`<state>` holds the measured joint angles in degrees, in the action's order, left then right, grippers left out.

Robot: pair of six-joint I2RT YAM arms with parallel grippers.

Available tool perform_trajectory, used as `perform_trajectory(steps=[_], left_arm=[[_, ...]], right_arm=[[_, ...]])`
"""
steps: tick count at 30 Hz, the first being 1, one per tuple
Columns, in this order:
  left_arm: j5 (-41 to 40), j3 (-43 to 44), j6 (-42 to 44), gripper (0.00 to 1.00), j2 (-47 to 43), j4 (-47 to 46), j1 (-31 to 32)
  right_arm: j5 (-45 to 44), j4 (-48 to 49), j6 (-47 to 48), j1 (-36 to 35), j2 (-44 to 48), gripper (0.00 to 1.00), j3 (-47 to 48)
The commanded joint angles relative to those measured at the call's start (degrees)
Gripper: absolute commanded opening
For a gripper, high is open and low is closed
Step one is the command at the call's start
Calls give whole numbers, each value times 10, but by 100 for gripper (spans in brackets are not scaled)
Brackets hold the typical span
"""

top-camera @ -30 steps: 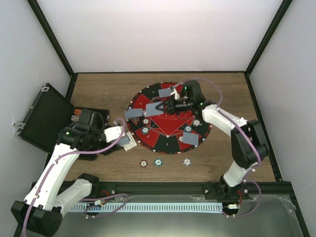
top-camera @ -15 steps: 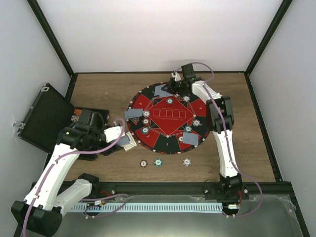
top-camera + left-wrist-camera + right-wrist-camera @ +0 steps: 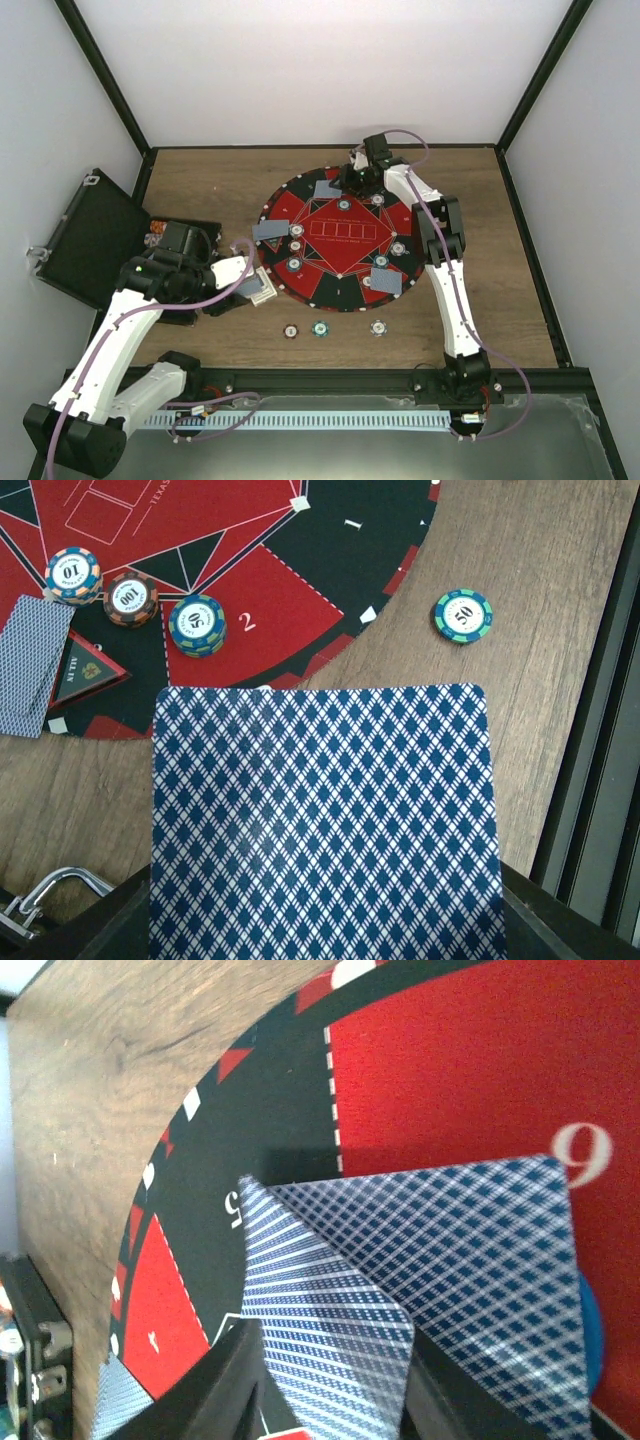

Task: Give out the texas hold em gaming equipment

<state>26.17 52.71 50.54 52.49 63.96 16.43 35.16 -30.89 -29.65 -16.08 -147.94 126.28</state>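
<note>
The left gripper (image 3: 325,935) is clamping a deck of blue-backed cards (image 3: 325,820) just off the round mat (image 3: 338,287) on the table (image 3: 200,190). The right gripper (image 3: 330,1390) is straddling two fanned cards (image 3: 450,1270) at the mat's far rim — whether it is gripping them, I cannot tell.

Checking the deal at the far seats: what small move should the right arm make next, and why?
Probably finish letting go and lift the right tool straight up. The tilted card in it overlaps a flat card on the mat's red seat; whether the grip is released I cannot tell. The left tool is holding the deck.
</note>
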Motion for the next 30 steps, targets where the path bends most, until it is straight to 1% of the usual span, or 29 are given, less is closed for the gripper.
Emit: perform_trajectory(steps=[1, 4, 6, 11, 14, 18, 21, 26, 28, 30], left_arm=[[20, 3, -6, 4, -2, -3, -1], [21, 3, -7, 4, -5, 0, -1], [21, 3, -8, 4, -8, 1, -1], [20, 4, -8, 4, -12, 1, -1], [22, 7, -8, 4, -12, 2, -1], [23, 9, -6, 4, -12, -1, -1], [26, 8, -6, 4, -13, -4, -1], [30, 9, -6, 4, -11, -10, -1], [30, 9, -4, 4, -11, -11, -1], [29, 9, -3, 4, -9, -14, -1]], right_arm=[[-49, -20, 35, 3, 39, 42, 24], [-71, -23, 45, 4, 60, 52, 25], [-81, -25, 48, 4, 84, 56, 25], [-80, -33, 43, 3, 123, 60, 11], [-79, -22, 37, -5, 175, 62, -41], [-48, 32, 15, -29, 277, 64, -176], [-25, 73, -11, -58, 360, 70, -290], [34, 179, -83, -111, 492, 79, -488], [50, 208, -113, -140, 532, 81, -551], [64, 233, -135, -171, 561, 82, -592]])
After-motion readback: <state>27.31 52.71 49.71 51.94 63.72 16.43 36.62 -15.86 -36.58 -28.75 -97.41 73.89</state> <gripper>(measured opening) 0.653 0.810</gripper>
